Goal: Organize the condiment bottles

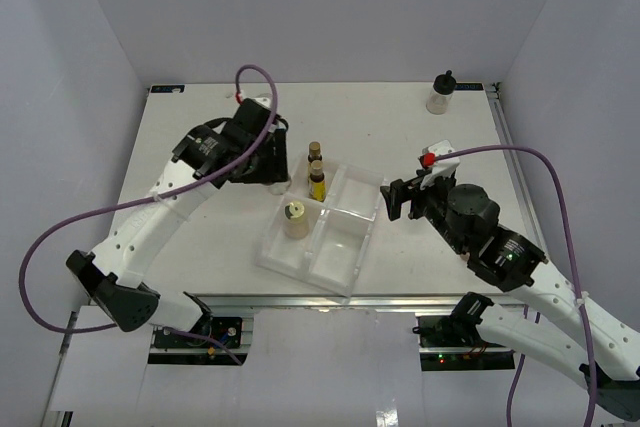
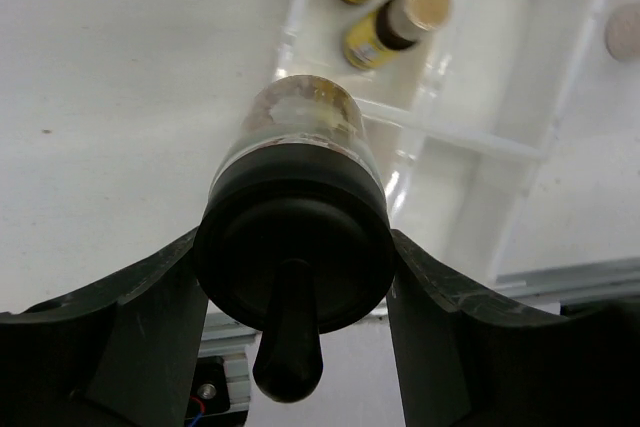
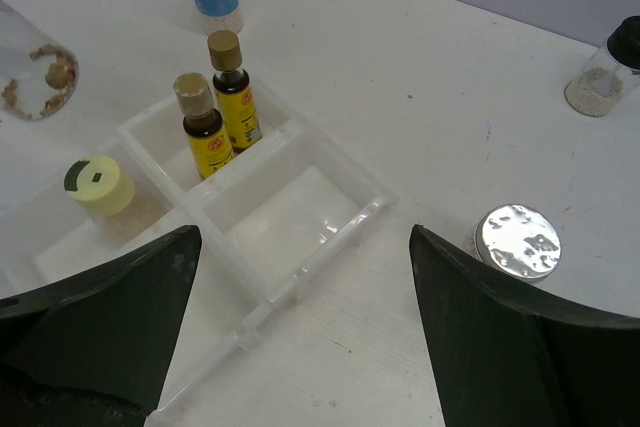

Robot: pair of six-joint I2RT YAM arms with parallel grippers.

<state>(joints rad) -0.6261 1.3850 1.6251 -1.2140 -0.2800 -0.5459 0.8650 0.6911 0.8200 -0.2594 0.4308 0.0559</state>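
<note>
l gripper (image 2: 295, 292) clamps black-capped jar (image 2: 300, 147) by tray (image 3: 330, 242), r gripper (image 1: 393, 197) spread wide, holding nothing.

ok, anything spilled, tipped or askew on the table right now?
No spill or damage shows. The clear tray sits skewed to the table edge. The black-capped jar in the left gripper looks tilted, with residue smeared on its glass.

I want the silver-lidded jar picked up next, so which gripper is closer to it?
Right. The right gripper is open well above the silver-lidded jar; the left gripper is across the tray, holding a black-capped jar.
</note>
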